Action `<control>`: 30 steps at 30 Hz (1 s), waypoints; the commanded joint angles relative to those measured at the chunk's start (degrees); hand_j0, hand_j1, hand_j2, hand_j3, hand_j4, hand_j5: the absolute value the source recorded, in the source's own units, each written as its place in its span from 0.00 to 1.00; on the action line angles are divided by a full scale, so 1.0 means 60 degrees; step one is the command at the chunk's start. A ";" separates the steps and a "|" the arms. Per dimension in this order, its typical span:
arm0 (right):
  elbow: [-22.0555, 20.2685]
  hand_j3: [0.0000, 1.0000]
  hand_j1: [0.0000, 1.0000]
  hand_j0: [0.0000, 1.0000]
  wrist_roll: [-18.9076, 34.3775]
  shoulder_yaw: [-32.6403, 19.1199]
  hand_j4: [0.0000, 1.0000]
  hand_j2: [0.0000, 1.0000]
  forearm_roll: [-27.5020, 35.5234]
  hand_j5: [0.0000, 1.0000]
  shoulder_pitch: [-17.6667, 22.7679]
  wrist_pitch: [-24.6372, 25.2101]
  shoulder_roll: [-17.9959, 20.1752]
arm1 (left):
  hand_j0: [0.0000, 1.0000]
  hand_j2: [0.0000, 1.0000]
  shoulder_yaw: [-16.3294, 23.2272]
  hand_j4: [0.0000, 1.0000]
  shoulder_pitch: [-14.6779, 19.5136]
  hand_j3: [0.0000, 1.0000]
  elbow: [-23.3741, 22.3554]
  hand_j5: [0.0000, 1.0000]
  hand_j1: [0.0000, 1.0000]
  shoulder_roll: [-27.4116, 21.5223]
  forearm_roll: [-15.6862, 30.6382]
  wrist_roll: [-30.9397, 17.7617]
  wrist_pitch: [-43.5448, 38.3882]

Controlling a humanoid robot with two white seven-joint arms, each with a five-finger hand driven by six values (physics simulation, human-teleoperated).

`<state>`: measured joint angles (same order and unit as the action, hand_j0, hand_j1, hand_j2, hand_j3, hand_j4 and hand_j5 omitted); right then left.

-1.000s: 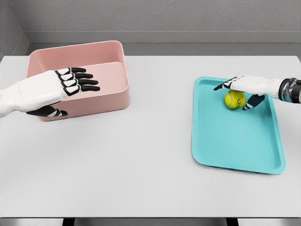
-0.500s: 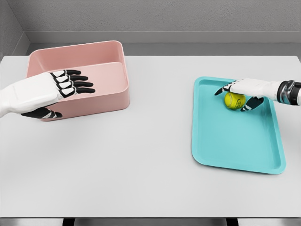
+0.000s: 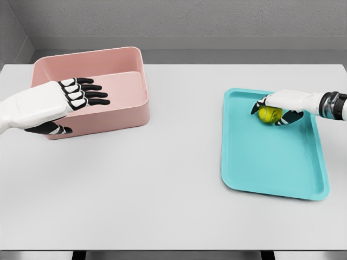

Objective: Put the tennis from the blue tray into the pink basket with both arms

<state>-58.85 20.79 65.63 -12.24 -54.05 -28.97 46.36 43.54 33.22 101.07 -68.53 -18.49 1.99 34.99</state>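
While the left hand (image 3: 65,100) hovers with fingers spread flat over the pink basket (image 3: 130,67) near the worktop's (image 3: 173,162) far left corner, the right hand (image 3: 276,105) curls around the tennis ball (image 3: 268,114), which sits at the far end of the blue tray (image 3: 271,168) by the right edge.

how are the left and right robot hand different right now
The left robot hand is open, fingers stretched flat, holding nothing; the right robot hand is curled around the tennis ball. The left one hovers over the pink basket; the right one sits over the blue tray. Both are white with black finger segments.
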 commanded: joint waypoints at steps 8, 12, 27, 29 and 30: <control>-0.0123 0.59 0.59 0.59 -0.0038 -0.0010 0.59 0.59 0.0033 0.59 -0.0088 -0.0386 -0.0036 | 1.00 1.00 -0.0020 1.00 0.0000 1.00 0.0001 1.00 1.00 0.0011 0.0064 0.0005 0.0001; -0.0255 0.59 0.59 0.59 -0.0038 -0.0025 0.59 0.59 0.0048 0.59 -0.0220 -0.0592 0.0037 | 1.00 1.00 -0.0020 1.00 0.0015 1.00 0.0001 1.00 1.00 0.0011 0.0049 0.0005 0.0001; -0.2833 0.59 0.59 0.59 -0.0008 -0.0156 0.59 0.59 0.0048 0.59 -0.0308 -0.0987 0.0960 | 1.00 1.00 -0.0020 1.00 0.0015 1.00 0.0001 1.00 1.00 0.0011 0.0049 0.0005 0.0001; -0.3126 0.59 0.59 0.59 0.0006 -0.0156 0.59 0.59 0.0048 0.59 -0.0308 -0.0987 0.0960 | 1.00 1.00 -0.0020 1.00 0.0015 1.00 0.0001 1.00 1.00 0.0011 0.0049 0.0005 0.0001; -0.3272 0.59 0.59 0.59 0.0021 -0.0156 0.59 0.59 0.0048 0.59 -0.0308 -0.0987 0.0960 | 1.00 1.00 -0.0020 1.00 0.0015 1.00 0.0001 1.00 1.00 0.0011 0.0049 0.0005 0.0001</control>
<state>-76.56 20.89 64.82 -12.36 -55.90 -34.97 51.80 43.46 33.40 101.06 -68.40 -18.58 1.99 34.99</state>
